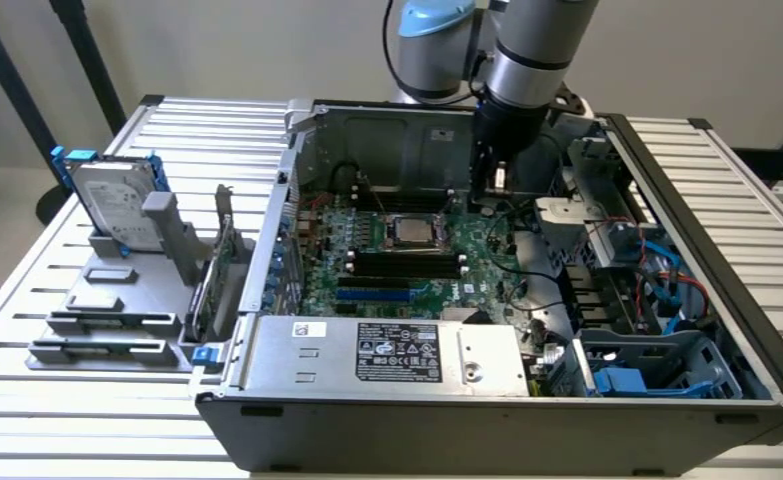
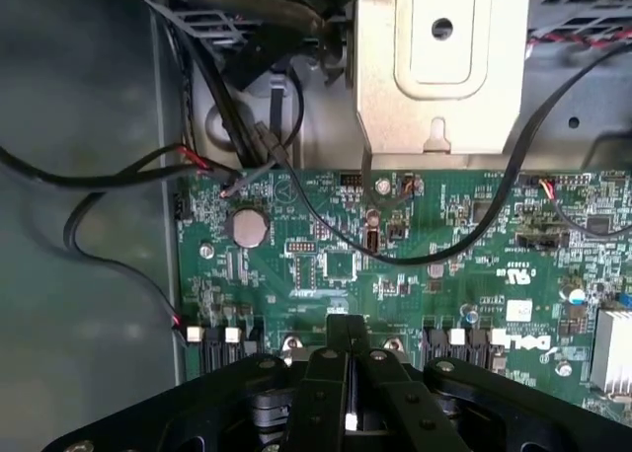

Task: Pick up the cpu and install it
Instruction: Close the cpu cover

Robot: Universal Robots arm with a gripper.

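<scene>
One big chunk looks done to me: the cpu (image 1: 411, 232) sits flat in the socket in the middle of the motherboard (image 1: 482, 252), inside the open case (image 1: 498, 430) on the tabletop (image 1: 44, 420). Jaws are pressed together with nothing between them, hovering over the board just off the socket toward the exterior view's right. Can't tell if the socket latch is locked, so that may be what's left.

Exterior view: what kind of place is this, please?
Most likely a robotics lab bench for computer assembly. An open desktop computer case lies on a slatted metal table, a robot arm reaches into it, and a grey holder beside it carries a hard drive.
</scene>
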